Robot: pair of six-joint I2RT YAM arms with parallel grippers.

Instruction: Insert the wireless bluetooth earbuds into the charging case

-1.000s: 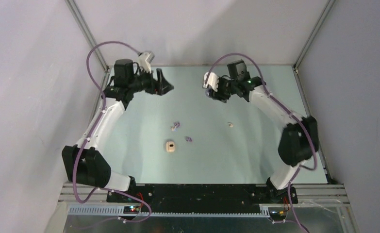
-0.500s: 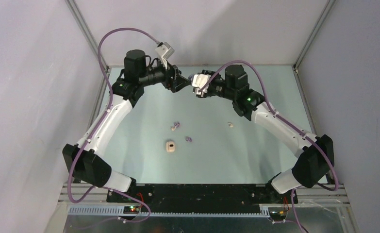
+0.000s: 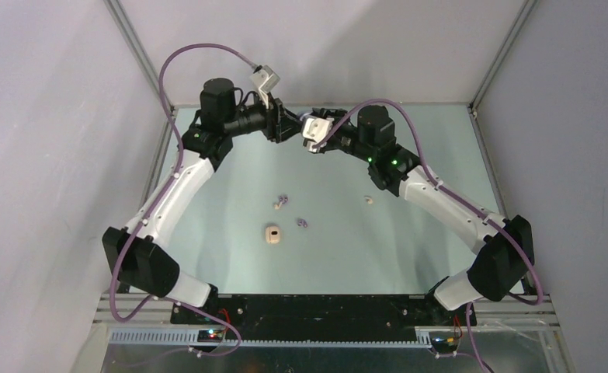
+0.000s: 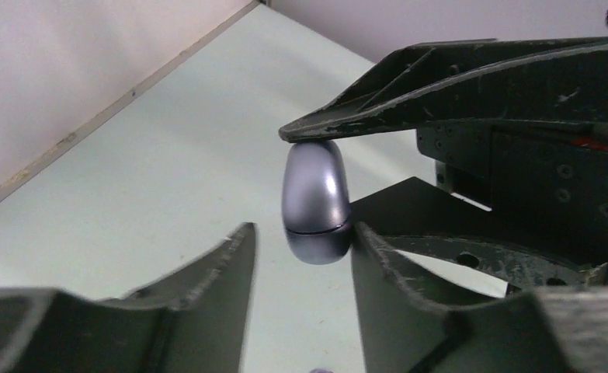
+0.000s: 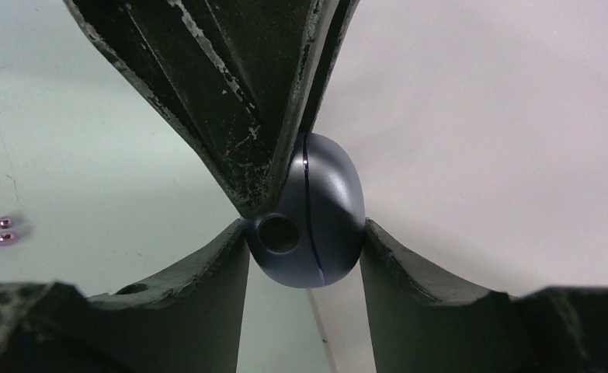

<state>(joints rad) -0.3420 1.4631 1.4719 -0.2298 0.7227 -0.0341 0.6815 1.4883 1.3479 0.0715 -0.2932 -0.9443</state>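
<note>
Left tool (image 4: 300, 233) and right tool (image 5: 304, 227) work together on the charging case (image 4: 313, 186).

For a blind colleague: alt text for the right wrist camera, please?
A dark egg-shaped case is pinched in the right gripper, with the left gripper touching it from above. Two purple earbuds lie far left.

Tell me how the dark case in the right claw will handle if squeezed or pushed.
The case is rounded and glossy, so it may slip or pivot in the right claw. Its seam suggests a hinged lid that might open under a push. Small and rigid-looking, it is probably light.
</note>
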